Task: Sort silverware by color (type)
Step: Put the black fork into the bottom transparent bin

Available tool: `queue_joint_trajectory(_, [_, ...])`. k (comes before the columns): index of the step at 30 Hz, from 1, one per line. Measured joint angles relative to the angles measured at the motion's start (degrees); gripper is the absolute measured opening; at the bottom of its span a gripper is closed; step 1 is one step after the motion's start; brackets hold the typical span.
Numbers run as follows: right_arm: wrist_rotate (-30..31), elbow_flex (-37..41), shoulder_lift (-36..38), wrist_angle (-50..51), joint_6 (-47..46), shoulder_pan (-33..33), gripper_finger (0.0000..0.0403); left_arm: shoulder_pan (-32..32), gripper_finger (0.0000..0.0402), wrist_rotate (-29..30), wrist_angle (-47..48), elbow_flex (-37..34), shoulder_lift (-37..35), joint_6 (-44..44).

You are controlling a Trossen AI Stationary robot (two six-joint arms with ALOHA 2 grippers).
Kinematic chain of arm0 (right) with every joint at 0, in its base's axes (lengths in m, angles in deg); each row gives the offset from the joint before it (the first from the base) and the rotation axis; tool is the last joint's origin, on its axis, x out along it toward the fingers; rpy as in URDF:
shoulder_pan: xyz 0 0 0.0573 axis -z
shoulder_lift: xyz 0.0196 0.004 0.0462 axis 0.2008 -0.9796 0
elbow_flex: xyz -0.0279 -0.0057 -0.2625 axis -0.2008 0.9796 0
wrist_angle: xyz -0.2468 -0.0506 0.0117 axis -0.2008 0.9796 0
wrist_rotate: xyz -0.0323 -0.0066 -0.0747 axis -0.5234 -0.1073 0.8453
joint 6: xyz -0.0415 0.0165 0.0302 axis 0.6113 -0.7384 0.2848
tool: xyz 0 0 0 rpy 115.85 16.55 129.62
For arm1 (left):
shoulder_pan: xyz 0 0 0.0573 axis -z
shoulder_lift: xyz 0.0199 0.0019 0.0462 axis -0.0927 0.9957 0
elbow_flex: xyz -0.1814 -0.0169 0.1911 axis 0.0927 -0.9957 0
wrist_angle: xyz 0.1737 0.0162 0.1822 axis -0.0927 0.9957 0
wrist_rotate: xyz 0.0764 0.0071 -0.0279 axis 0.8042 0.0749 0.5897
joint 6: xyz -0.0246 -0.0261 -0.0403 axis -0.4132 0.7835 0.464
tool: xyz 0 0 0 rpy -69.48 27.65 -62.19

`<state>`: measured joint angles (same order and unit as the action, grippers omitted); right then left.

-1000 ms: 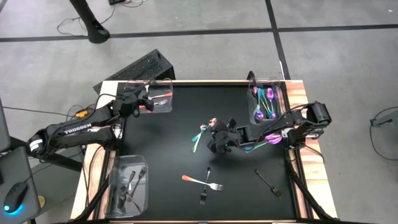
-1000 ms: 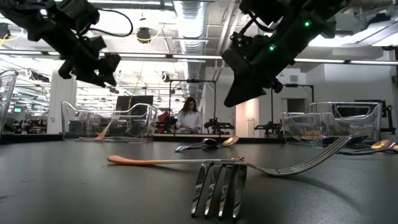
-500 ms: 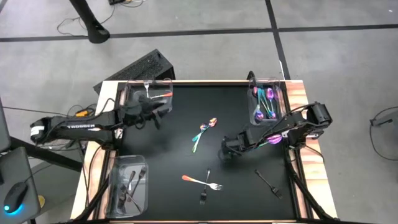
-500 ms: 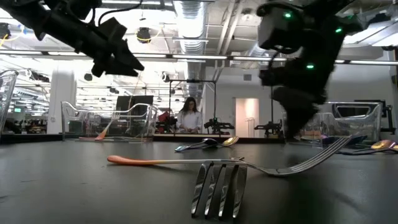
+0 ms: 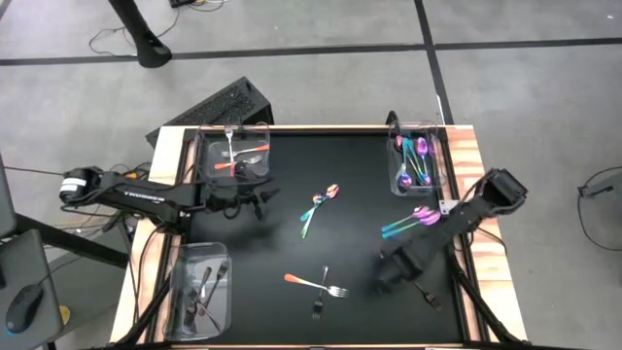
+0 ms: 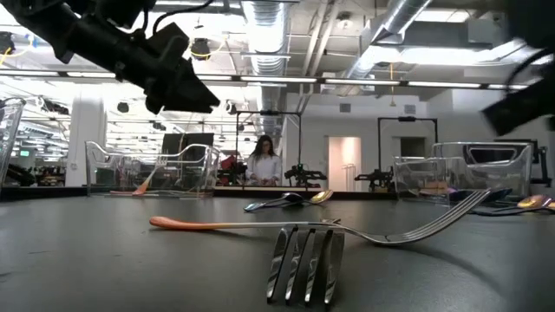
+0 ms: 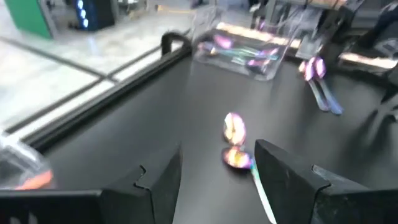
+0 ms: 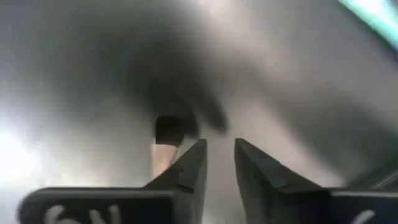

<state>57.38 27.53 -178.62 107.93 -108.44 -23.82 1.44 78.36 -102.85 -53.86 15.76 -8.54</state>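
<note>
Mid-sort, the right gripper [image 5: 389, 275], fingers slightly parted and empty, hung just beside the black fork [image 5: 420, 286], likely its next pick; the left gripper [image 5: 260, 194], spread empty, faced the iridescent spoons [image 5: 319, 204].

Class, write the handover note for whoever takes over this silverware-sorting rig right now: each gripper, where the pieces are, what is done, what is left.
Left gripper: open, empty, beside the orange-handled bin.
Right gripper: empty, jaws slightly apart, low over the mat by the loose black fork.
Done: iridescent pieces in the far right bin, black ones in the near left bin.
Left on the mat: two iridescent spoons mid-table, two more by the right edge, an orange-handled fork, another dark fork, the black fork.
</note>
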Motion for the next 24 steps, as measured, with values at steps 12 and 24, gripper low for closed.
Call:
queue_joint_trajectory(12, [-3.0,0.0,0.0,-6.2,-17.7,-19.6,0.0216,1.4,0.0189,4.6,-4.3,0.0,3.4,-1.5])
queue_joint_trajectory(24, [-2.9,-1.2,0.0,-6.0,-27.2,-25.9,0.0210,1.4,0.0189,7.8,-5.5,0.0,4.7,-1.0])
